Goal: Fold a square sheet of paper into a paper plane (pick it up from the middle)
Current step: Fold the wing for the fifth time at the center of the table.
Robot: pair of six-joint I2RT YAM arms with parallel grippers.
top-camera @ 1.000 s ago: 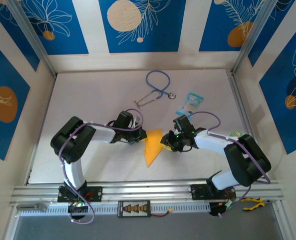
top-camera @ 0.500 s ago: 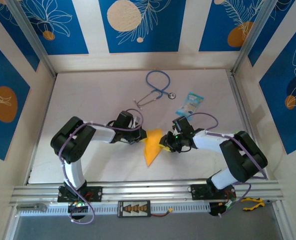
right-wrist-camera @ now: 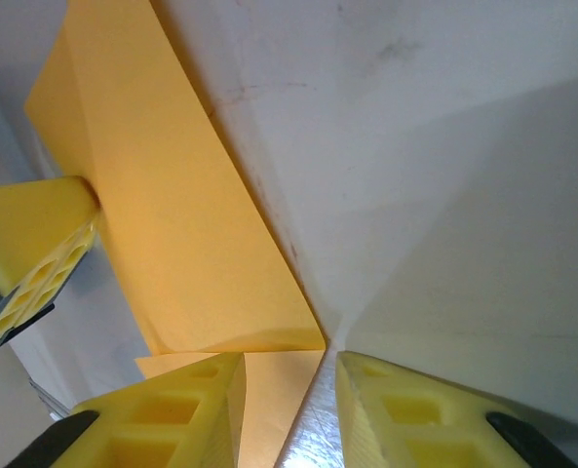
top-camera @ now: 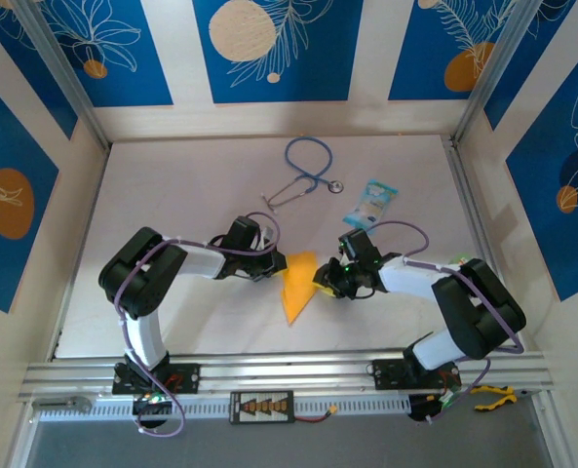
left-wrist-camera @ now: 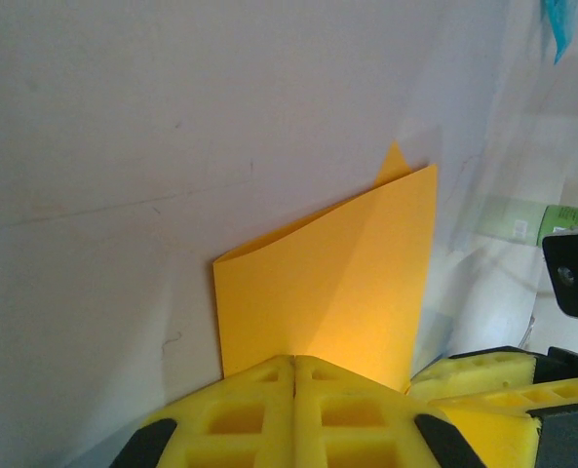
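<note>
Sheet of paper (top-camera: 295,288): plain orange-yellow, folded into a long wedge. Lies flat on the white tabletop (top-camera: 172,205), on the arm-base side of the stethoscope (top-camera: 306,171) and well apart from it. Broad at the end toward the stethoscope, narrowing to a sharp tip that points away from it. From the left wrist: one flap over another, a slanted fold line, a small corner peeking out past the far edge. From the right wrist: a crisp straight fold edge, with a lower layer jutting out beneath the upper one.

Left gripper (top-camera: 274,270): closed, yellow fingers pressed together, tips at the sheet's left edge. Cannot tell whether pinching the paper or only pressing on it, the contact being covered by the fingers. Right gripper (top-camera: 325,281): parted a little at the sheet's right edge, gripping nothing. One finger over a corner of the lower layer, touching or just above, hard to say; the other over bare tabletop.

Both side edges partly hidden under the fingers. Creases too small to make out from the top camera. Near part of the sheet cut off at the frame edge in both wrist views.
</note>
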